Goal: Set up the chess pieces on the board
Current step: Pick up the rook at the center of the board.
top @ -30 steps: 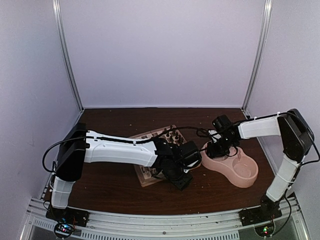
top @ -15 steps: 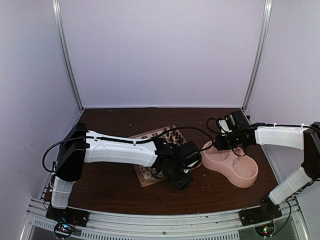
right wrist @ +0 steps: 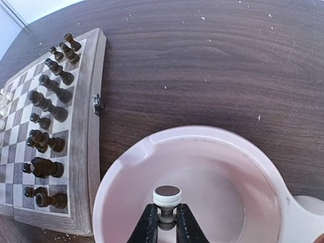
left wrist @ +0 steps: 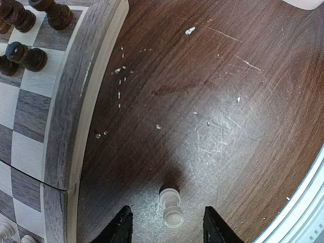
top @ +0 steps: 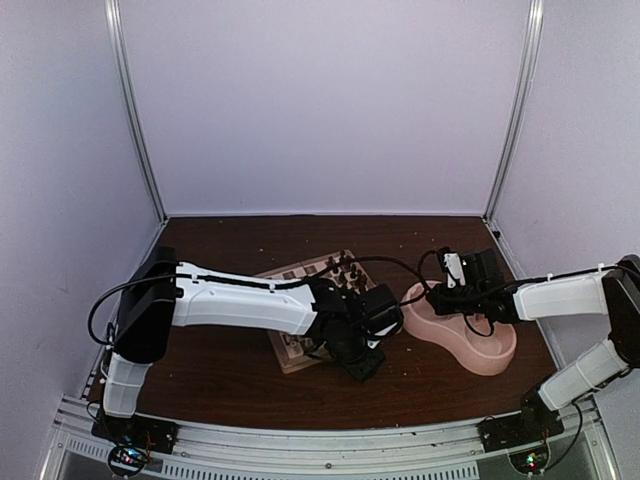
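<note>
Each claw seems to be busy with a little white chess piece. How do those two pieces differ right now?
The left piece sits on the table beside the board; the right piece is held over the pink bowl. The left piece is untouched between the open fingers of the left claw; the right claw pinches the right piece tight. Both are cream-white and off the board.

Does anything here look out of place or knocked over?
Yes: one white piece stands upright on the bare table, off the board, between the left end effector's open fingers. Pale crumbs dot the wood nearby.
</note>
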{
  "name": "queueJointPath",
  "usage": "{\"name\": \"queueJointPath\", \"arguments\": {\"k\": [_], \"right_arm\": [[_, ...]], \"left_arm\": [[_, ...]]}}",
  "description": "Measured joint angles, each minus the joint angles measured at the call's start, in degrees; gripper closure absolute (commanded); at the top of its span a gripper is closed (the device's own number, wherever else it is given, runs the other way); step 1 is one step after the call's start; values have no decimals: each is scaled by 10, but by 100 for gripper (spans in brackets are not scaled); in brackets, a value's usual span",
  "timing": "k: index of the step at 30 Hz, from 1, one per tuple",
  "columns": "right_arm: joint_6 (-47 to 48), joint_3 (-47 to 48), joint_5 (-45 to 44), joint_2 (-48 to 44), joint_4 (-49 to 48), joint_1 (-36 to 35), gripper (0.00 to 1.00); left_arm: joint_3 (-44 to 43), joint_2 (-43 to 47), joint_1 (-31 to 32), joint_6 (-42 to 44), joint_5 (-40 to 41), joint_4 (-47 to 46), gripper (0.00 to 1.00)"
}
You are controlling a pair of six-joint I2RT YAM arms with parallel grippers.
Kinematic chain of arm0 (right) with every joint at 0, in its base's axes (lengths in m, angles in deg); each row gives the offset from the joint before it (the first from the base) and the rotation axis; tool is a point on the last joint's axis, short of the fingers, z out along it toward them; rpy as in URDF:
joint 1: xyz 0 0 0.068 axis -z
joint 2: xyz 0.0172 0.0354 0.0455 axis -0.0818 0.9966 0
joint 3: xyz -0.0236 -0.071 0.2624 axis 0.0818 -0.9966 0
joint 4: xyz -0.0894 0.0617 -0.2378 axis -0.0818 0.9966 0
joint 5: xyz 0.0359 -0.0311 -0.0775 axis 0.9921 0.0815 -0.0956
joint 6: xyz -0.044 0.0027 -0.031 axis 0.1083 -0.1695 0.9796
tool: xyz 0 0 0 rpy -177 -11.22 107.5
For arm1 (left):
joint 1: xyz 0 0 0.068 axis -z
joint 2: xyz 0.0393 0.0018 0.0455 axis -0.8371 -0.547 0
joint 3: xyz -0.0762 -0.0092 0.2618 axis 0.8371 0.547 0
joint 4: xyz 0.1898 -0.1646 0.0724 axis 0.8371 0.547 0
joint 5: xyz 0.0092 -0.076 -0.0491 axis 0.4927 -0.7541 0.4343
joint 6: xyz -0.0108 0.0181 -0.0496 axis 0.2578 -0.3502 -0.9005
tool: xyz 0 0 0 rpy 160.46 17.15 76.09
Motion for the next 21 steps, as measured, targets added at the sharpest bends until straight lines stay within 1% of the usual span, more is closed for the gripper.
{"name": "queueJointPath", "arguments": {"k": [5,9,13,21], "right_arm": [[0,-6,4,-4,-43,0,85],[0,-6,4,-8,-56,0,85],[0,-6,4,-9,-63,0,86],[0,-6,4,-9,-64,0,86]], "left_arm": [[-11,-14,0,-2,-6,2,55],[-20,-25,0,-2,-6,6,56],[-20,-27,0,-2,-6,16,64],[-21,-29,0,-2,-6,20,85]]}}
